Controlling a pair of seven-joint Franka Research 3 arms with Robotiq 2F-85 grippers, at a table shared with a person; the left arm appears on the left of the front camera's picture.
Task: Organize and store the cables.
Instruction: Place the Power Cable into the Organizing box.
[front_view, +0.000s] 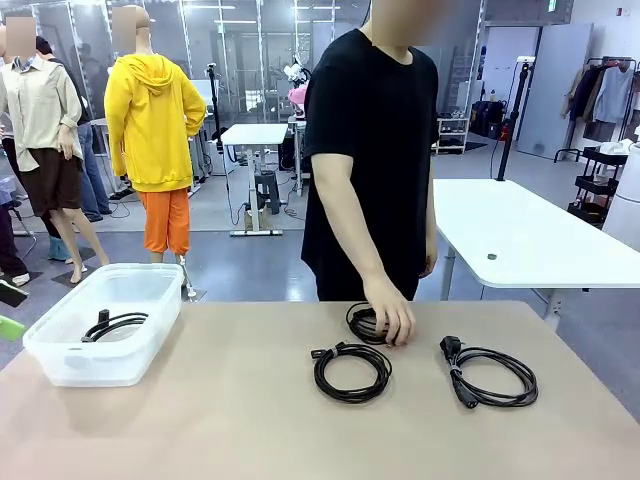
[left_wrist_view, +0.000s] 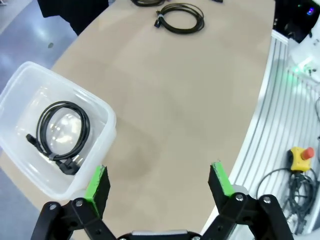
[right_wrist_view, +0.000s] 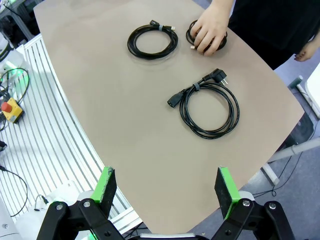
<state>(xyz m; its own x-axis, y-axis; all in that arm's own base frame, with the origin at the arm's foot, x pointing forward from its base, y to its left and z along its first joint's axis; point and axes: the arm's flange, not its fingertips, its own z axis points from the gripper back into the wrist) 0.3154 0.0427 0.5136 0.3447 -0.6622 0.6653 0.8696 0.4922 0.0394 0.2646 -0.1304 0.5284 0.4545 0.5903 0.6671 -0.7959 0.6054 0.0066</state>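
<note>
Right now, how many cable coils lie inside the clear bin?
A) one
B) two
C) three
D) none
A: one coil lies in the bin; the middle coil, the right coil and the far coil under the hand are on the table.

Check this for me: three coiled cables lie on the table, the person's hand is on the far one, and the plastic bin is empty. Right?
Not quite. The bin is not empty: the left wrist view shows one coiled cable lying in it. The rest holds: three on the table, the person's hand on the far one.
</note>
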